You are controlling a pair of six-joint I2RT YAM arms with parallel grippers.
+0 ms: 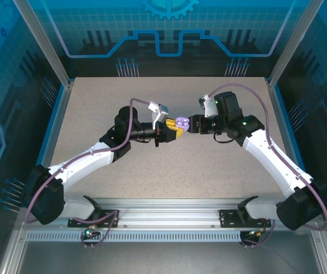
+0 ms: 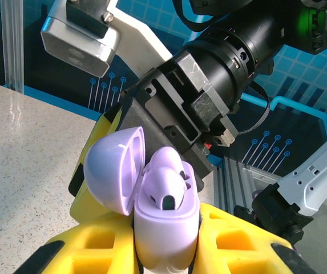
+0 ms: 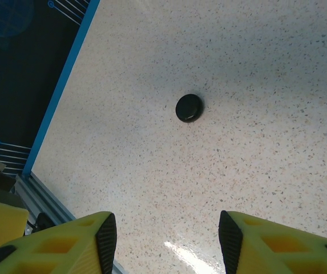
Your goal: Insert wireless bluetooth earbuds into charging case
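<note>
Yellow fingers (image 2: 89, 245) of the left gripper (image 2: 166, 254) at the bottom of the left wrist view, clamped tight on the lavender charging case (image 2: 166, 228). Case sits upright between them, held up off the table (image 2: 26, 148). Its lid (image 2: 114, 171) is flipped open to the left and stands on its hinge. Two lavender earbuds (image 2: 166, 191) are inside the case, one in front with a dark spot on it, the second just behind; can't tell if they are fully seated. Directly behind the case is the black body of the right arm's wrist, with a grey camera block (image 2: 80, 40) above it; contact with the case can't be told. In the right wrist view the right gripper (image 3: 168, 237) has its yellow fingers (image 3: 66, 240) standing apart, with nothing between them, just bare table (image 3: 266, 142). Further out a black round case (image 3: 189, 108) lies flat and closed on the table, well apart from the fingers. From the top camera the left gripper (image 1: 174, 129) and right gripper (image 1: 193, 124) meet tip to tip over mid-table (image 1: 152, 165), with the lavender charging case (image 1: 181, 121) between them.
</note>
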